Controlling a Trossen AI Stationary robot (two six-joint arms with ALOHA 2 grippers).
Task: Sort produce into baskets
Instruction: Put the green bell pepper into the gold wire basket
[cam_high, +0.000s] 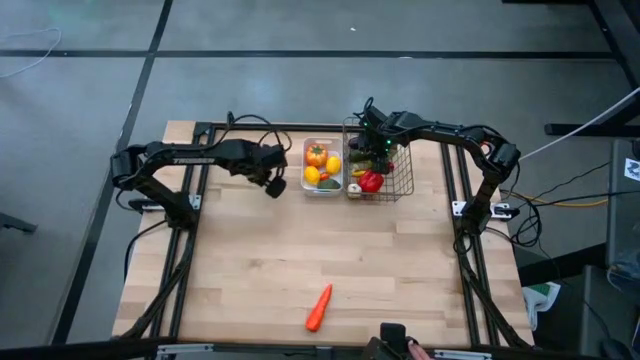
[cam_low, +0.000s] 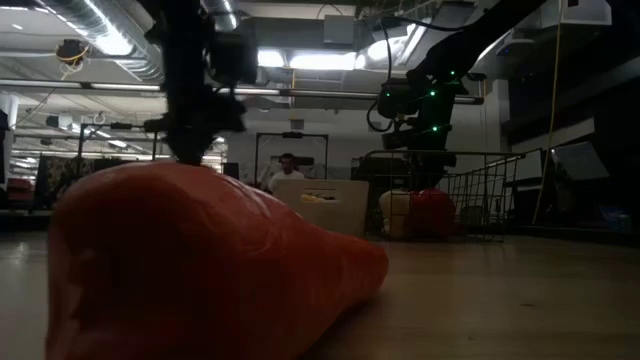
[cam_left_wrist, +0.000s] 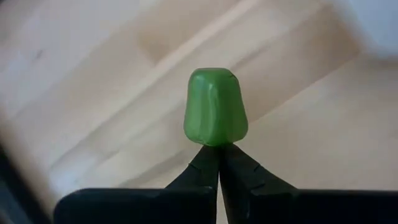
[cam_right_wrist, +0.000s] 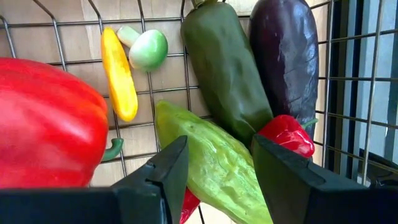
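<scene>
While carrot (cam_high: 318, 308) lies alone, veg crowds wire basket (cam_high: 402, 186)

Even, soft overhead light falls on the pale wooden table (cam_high: 300, 250), with faint shadows under the arms. At table height the scene is dim and backlit: bright ceiling strip lights (cam_low: 110, 40) glare at 11 and 1 o'clock, while the orange plastic carrot (cam_low: 200, 270) looms blurred and shadowed up close. The left wrist view's background is soft; the glossy green plastic item (cam_right_wrist: 43, 124) is crisply lit.
</scene>
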